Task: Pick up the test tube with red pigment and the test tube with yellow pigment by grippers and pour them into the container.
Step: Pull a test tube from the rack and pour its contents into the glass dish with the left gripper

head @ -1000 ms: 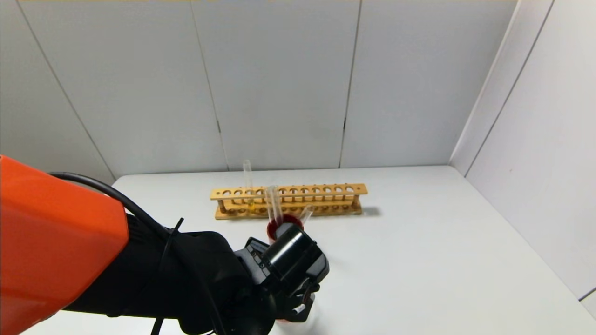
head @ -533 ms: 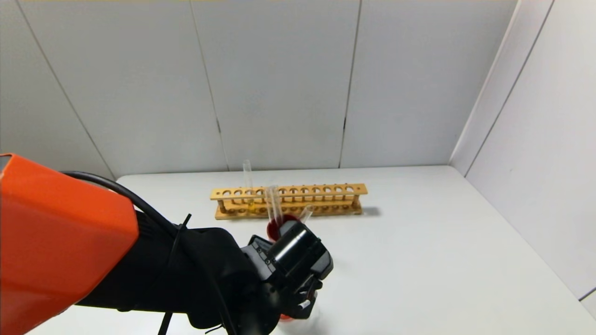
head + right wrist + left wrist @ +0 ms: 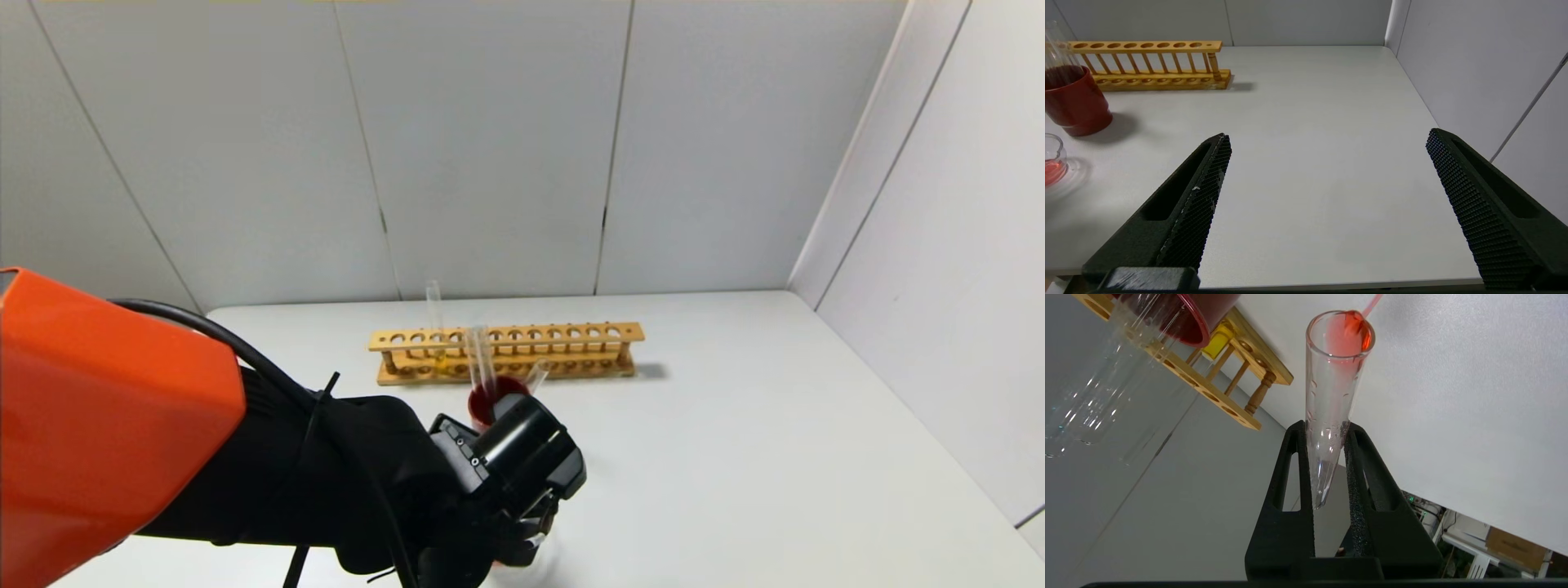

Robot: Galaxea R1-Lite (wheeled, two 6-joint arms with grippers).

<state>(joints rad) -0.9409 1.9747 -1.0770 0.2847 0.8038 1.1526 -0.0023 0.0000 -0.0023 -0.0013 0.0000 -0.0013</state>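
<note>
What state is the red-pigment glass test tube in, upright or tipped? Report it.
Tipped and pouring: the thin clear glass test tube, clamped in the left claw, has orange-red liquid at its mouth, a thin stream leaving it.

The red tube (image 3: 1331, 396) is held tipped mouth-down, red liquid streaming out; the yellow tube (image 3: 434, 322) stands racked; the beaker (image 3: 1052, 159) holds red liquid.

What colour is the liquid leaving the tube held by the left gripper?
Orange-red, seen best in the left wrist view at the mouth of the test tube.
</note>
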